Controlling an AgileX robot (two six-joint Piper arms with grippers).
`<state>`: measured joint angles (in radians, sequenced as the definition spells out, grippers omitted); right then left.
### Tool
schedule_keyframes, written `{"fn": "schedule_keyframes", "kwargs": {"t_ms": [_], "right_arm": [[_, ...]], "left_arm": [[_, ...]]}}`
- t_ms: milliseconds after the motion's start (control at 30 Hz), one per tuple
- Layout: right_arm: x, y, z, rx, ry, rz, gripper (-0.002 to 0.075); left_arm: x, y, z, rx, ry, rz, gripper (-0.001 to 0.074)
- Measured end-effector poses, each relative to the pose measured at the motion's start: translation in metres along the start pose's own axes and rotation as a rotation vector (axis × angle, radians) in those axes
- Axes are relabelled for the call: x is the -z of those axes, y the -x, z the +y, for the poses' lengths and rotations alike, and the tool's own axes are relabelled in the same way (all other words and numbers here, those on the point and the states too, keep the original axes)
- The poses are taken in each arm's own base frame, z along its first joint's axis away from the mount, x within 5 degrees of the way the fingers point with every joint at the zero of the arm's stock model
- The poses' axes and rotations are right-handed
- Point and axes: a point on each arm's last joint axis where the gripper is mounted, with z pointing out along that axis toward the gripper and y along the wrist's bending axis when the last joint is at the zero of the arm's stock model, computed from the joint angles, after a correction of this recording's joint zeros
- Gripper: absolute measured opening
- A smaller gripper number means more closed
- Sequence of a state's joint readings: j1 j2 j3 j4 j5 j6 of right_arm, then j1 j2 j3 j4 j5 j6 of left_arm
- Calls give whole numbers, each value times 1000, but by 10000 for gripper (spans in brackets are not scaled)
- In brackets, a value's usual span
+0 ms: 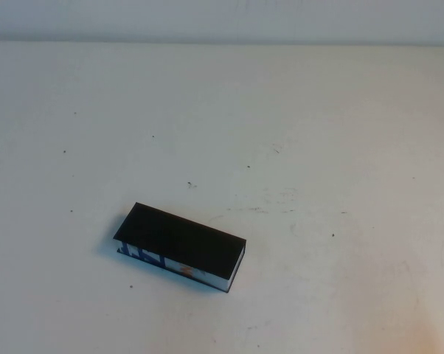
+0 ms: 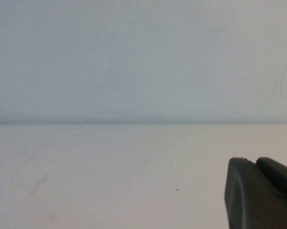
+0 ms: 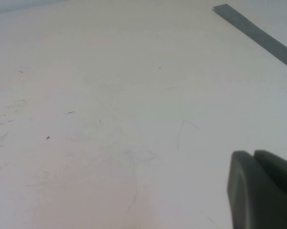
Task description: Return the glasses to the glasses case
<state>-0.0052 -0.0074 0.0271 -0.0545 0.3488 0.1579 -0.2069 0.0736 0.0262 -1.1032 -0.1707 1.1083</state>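
The glasses case point(image 1: 181, 246) is a black rectangular box with its flat lid down. It lies at an angle on the white table point(image 1: 296, 133), left of centre and near the front, with a blue, white and orange strip on its near side. The glasses are not in view. Neither arm shows in the high view. My left gripper point(image 2: 252, 161) shows only in the left wrist view, its two dark fingers pressed together over bare table, holding nothing. My right gripper point(image 3: 252, 153) shows only in the right wrist view, fingers together and empty. The case is in neither wrist view.
The table top is white with small dark specks and scuff marks. A pale wall point(image 1: 222, 18) runs along its far edge. A grey strip point(image 3: 258, 33) crosses one corner of the right wrist view.
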Motion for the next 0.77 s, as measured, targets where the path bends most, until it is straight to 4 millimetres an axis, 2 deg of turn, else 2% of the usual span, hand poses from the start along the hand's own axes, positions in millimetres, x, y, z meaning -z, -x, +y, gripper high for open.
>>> {"fn": "schedule_keyframes", "kwargs": {"t_ms": [167, 300, 467, 767], "right_arm": [[0, 0, 0, -2, 1, 0, -13], [0, 0, 0, -2, 1, 0, -13], [0, 0, 0, -2, 1, -2, -13], [0, 0, 0, -2, 1, -2, -13]], "left_arm": [[1, 6, -4, -65, -25, -66, -1], [6, -8, -8, -95, -57, 68, -1], [12, -32, -5, -28, -19, 331, -1], [13, -34, -3, -42, 1, 355, -1]]}}
